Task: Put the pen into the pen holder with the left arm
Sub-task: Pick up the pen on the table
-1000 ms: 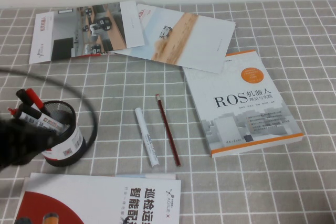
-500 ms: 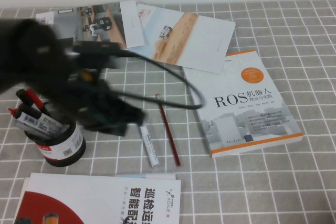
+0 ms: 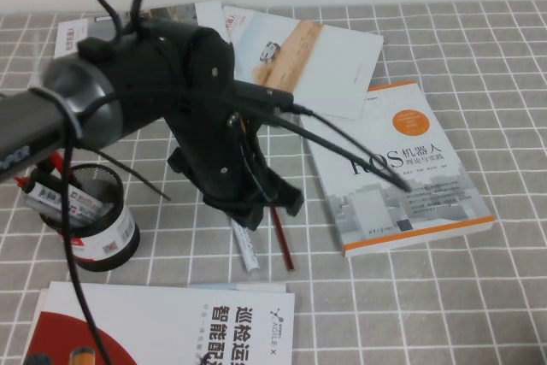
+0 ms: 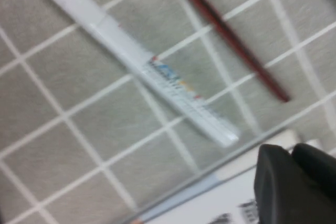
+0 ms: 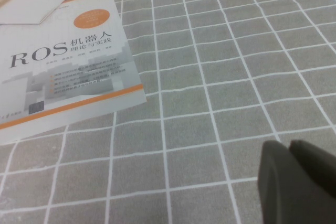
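The left arm (image 3: 154, 83) is reaching in from the left across the grey checked desk (image 3: 479, 297), and its tool, the left tool (image 3: 265, 207), is hanging over the far end of the pen (image 3: 245, 247). The pen, a thick white marker with small print on its barrel, is lying flat on the desk, its near end pointing toward the white and red booklet (image 3: 162, 326) at the near edge. In the left wrist view the pen (image 4: 142, 64) is lying free on the cloth with nothing gripping it; only one dark corner of the left tool (image 4: 294, 182) is showing there, so whether its fingers are wide or narrow I cannot tell.

Just to the right of the pen, the thin dark red pencil (image 3: 282, 241) is lying almost parallel to it, apart from it. The pen holder (image 3: 98, 232), a black mesh cup with a white and red label, is standing upright to the left of the pen, well apart, with red-capped and black-capped markers (image 3: 51, 185) leaning in it.

The ROS book (image 3: 402, 177) is lying to the right, and brochures (image 3: 299, 57) are spread at the far side.

The right tool (image 5: 296, 182) is showing only in its own wrist view, over bare cloth to the right of the ROS book; its opening cannot be told.
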